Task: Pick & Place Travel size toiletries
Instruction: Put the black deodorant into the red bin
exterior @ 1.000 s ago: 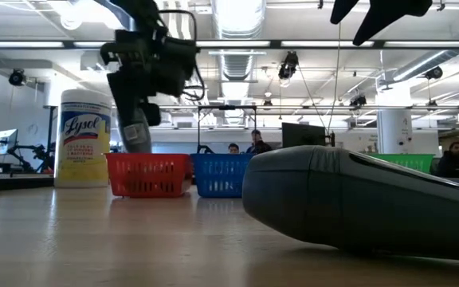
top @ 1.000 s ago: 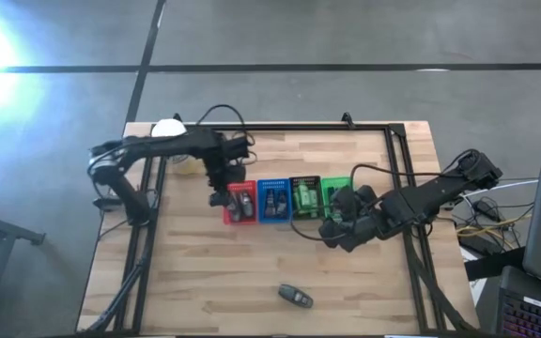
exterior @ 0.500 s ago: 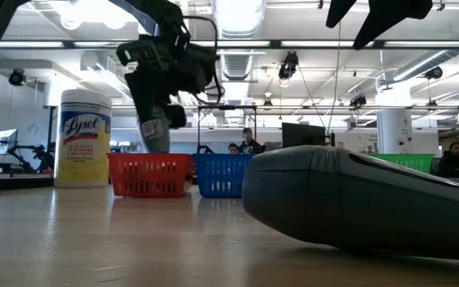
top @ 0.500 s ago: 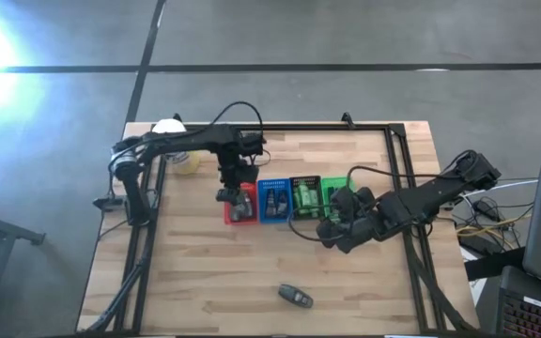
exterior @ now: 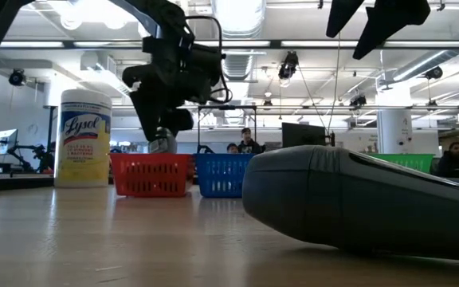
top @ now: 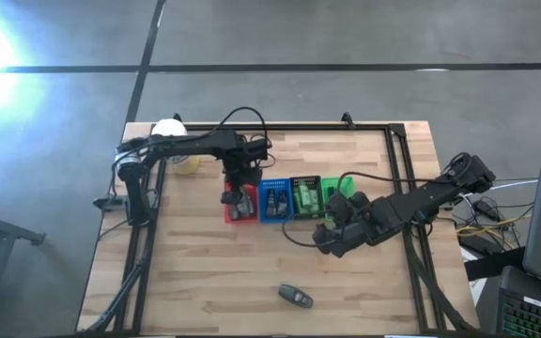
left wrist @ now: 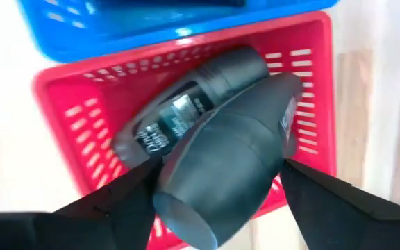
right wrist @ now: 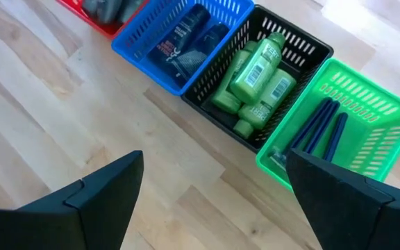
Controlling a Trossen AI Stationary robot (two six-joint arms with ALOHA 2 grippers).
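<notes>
Wooden table [top: 205,272] with a dark frame, grey concrete floor around it; low view looks into a lit open workshop with people far behind.

Left gripper [left wrist: 217,182] is opening to let go of a dark grey bottle [left wrist: 221,173], still between its fingers. It hangs directly over the red tray [left wrist: 75,132]. A second grey bottle [left wrist: 186,104] with a label lies in that tray underneath. In the low view the first bottle [exterior: 161,142] looks just above the red tray rim [exterior: 150,174], possibly touching; hard to tell from that angle.

Tray row, high view: red [top: 239,204], blue tray [top: 272,199], black tray [top: 305,195], green tray [top: 334,192], side by side and touching.
- blue: dark bottles [right wrist: 182,38]
- black: green bottles [right wrist: 255,73]
- green: thin dark sticks [right wrist: 318,128]

One more dark grey bottle [top: 295,297] lies alone near the table's front edge, well apart from the trays; it fills the low view foreground [exterior: 357,203].

Right gripper [top: 332,235] hovers near the green tray with its fingers [right wrist: 96,198] spread wide and nothing between them.

White-lidded wipes canister [exterior: 84,137] stands upright by the left arm's base.
</notes>
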